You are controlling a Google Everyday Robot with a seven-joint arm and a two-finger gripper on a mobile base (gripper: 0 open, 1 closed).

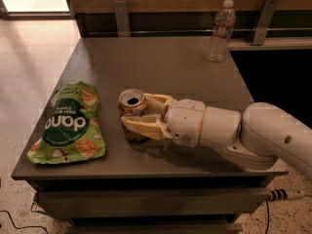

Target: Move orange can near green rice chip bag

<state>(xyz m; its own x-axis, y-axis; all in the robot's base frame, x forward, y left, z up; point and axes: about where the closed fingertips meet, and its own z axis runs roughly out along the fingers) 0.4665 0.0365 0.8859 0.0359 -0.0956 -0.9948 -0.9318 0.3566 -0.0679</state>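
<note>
The orange can [131, 106] stands upright on the grey table [161, 62], a little left of the middle, its silver top with the dark opening facing up. My gripper [139, 113] reaches in from the right and its two tan fingers [141, 126] sit on either side of the can, opening. The green rice chip bag [68, 123] lies flat at the table's front left, a short gap to the left of the can.
A clear plastic bottle [220, 31] stands at the table's back right. My white arm [243, 130] covers the front right of the table. The table's front edge [146, 172] is close below the can. A wooden wall with metal brackets runs behind.
</note>
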